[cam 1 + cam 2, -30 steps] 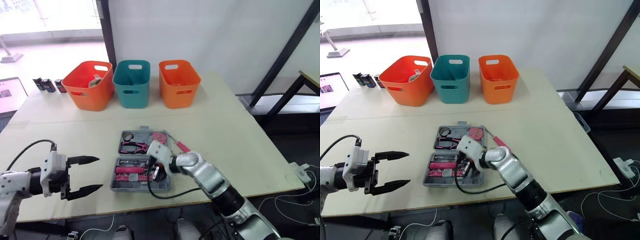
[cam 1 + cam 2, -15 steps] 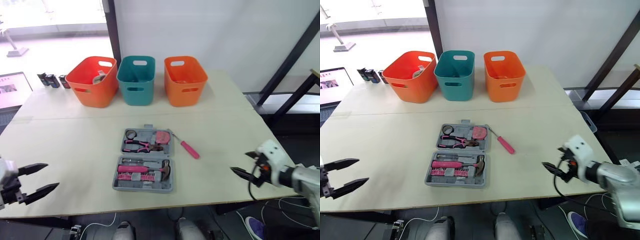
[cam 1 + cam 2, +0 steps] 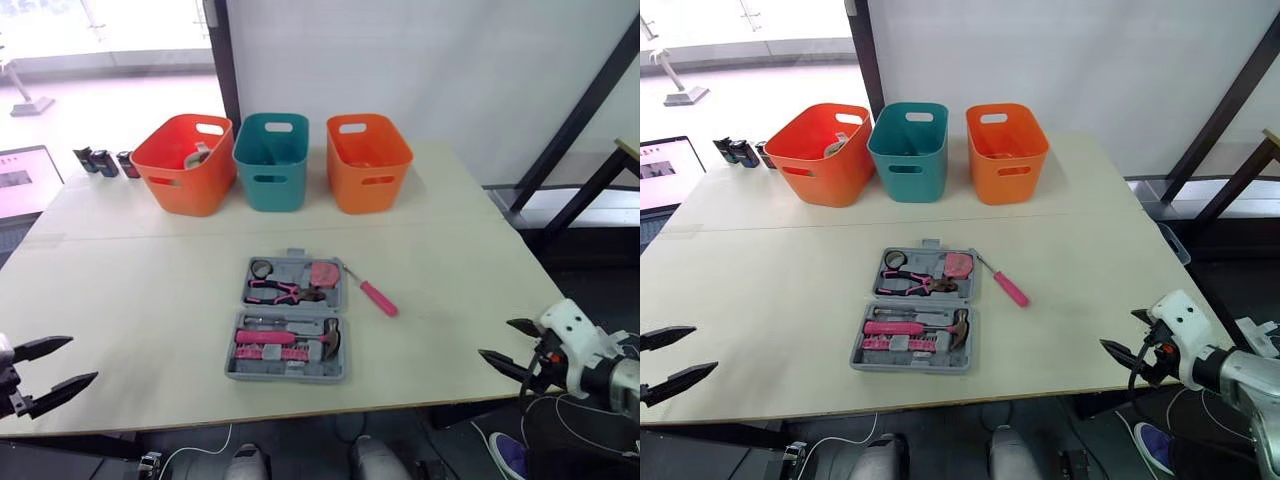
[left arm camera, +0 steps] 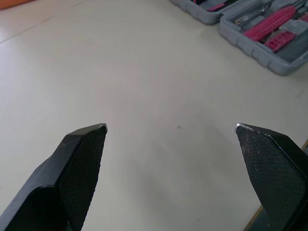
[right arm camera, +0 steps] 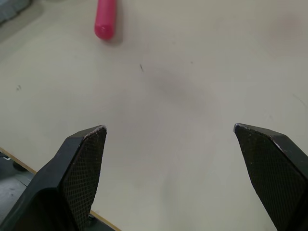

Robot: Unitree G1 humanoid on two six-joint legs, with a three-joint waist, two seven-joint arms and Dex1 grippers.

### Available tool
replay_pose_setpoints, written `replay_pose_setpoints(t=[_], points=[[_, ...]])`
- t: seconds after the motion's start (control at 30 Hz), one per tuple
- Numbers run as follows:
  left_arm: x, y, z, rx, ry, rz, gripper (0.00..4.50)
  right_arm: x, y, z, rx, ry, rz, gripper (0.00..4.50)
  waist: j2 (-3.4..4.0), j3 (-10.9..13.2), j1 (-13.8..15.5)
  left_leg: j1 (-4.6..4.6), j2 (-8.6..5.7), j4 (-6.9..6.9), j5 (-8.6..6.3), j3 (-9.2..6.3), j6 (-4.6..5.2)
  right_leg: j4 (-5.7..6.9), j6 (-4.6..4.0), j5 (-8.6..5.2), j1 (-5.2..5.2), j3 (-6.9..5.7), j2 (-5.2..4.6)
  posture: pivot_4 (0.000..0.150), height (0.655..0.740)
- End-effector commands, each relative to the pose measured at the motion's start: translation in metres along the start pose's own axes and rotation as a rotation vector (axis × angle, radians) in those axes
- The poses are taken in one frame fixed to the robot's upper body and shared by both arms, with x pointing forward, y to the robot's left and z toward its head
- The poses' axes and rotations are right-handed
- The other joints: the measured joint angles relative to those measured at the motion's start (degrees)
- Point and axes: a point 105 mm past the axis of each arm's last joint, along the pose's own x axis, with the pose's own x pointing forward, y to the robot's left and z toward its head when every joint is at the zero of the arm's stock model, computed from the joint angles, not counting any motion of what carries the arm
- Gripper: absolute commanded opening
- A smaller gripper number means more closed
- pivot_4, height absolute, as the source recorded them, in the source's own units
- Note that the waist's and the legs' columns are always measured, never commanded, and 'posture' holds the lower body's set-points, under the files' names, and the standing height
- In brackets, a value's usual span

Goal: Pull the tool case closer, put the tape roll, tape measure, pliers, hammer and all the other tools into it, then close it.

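While both arms sit out at the table edges, nothing is held. Left gripper [image 3: 84, 358]: black fingers spread wide, empty, over the near left edge of the pale tabletop [image 3: 150, 290], well apart from everything. The open grey plastic tool case [image 3: 288, 322] is mid-table, with pink-handled pliers [image 3: 272, 292] in the far half and a pink-handled hammer [image 3: 270, 338] in the near half. A pink-handled screwdriver [image 3: 372, 292] lies loose just beside the case's right side, not touching it. Right gripper [image 3: 494, 338]: also wide open and empty, at the near right edge.

My read: the screwdriver is the next job, and the right arm is closer. Come down over the handle with fingers across it, not along. Stay clear of the case wall so the case doesn't skid. Seat it flat or the lid won't shut.
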Motion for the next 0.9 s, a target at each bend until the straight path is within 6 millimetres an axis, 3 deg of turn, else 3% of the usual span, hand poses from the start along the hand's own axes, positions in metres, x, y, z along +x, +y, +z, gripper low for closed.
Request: replay_pose_setpoints(t=[0.03, 0.17, 0.23, 0.37, 0.53, 0.7, 0.8, 0.9], points=[[0.024, -0.02, 0.017, 0.033, -0.065, -0.11, 4.5, 0.021, 0.024, 0.031, -0.017, -0.07, 0.026, 4.47, 0.01, 0.0, -0.2, -0.01, 0.0, -0.02, 0.0, 0.0, 0.0, 0.03, 0.0, 0.0, 0.05, 0.0, 0.01, 0.15, 0.74], [0.046, -0.049, 0.035, 0.038, -0.117, -0.25, 4.5, 0.053, 0.038, 0.048, 0.035, -0.058, -0.004, 4.47, -0.03, 0.0, -0.1, -0.06, 0.04, 0.03, 0.02, -0.01, 0.01, 0.16, 0.01, 0.02, 0.08, 0.0, 0.08, 0.15, 0.74], [0.06, -0.066, 0.049, 0.058, -0.154, -0.326, 4.5, 0.082, 0.053, 0.06, 0.071, -0.047, 0.001, 4.47, -0.04, 0.0, -0.1, -0.06, 0.05, 0.05, 0.02, -0.03, 0.01, 0.16, 0.0, 0.02, 0.07, 0.0, 0.09, 0.15, 0.74], [0.075, -0.084, 0.07, 0.093, -0.199, -0.404, 4.5, 0.132, 0.055, 0.079, 0.097, 0.003, -0.07, 4.47, 0.02, 0.0, -0.1, -0.1, 0.04, 0.13, 0.06, -0.05, -0.02, 0.16, -0.09, 0.09, 0.05, 0.01, 0.1, 0.15, 0.74], [0.08, -0.093, 0.077, 0.114, -0.206, -0.425, 4.5, 0.163, 0.046, 0.084, 0.14, 0.075, -0.119, 4.47, 0.04, 0.1, 0.1, -0.28, 0.02, 0.06, 0.06, -0.04, -0.01, 0.08, 0.03, 0.02, 0.01, 0.0, 0.09, 0.15, 0.74], [0.079, -0.096, 0.076, 0.123, -0.199, -0.421, 4.5, 0.179, 0.045, 0.076, 0.18, 0.131, -0.105, 4.47, 0.08, 0.1, -0.1, -0.23, 0.04, -0.04, 0.05, -0.09, 0.01, 0.22, 0.19, -0.04, -0.06, -0.01, 0.17, 0.15, 0.74], [0.08, -0.101, 0.074, 0.121, -0.194, -0.435, 4.5, 0.192, 0.05, 0.073, 0.196, 0.124, -0.085, 3.75, 0.08, 0.1, -0.4, -0.23, 0.04, -0.02, 0.05, -0.08, 0.02, 0.24, 0.19, -0.05, -0.06, -0.01, 0.17, 0.15, 0.74], [0.081, -0.102, 0.073, 0.118, -0.196, -0.433, 4.5, 0.196, 0.05, 0.073, 0.197, 0.116, -0.094, 2.2, 0.07, 0.1, -0.4, -0.16, 0.05, 0.05, 0.06, -0.08, 0.03, 0.29, 0.19, 0.02, -0.02, -0.01, 0.18, 0.15, 0.74]])
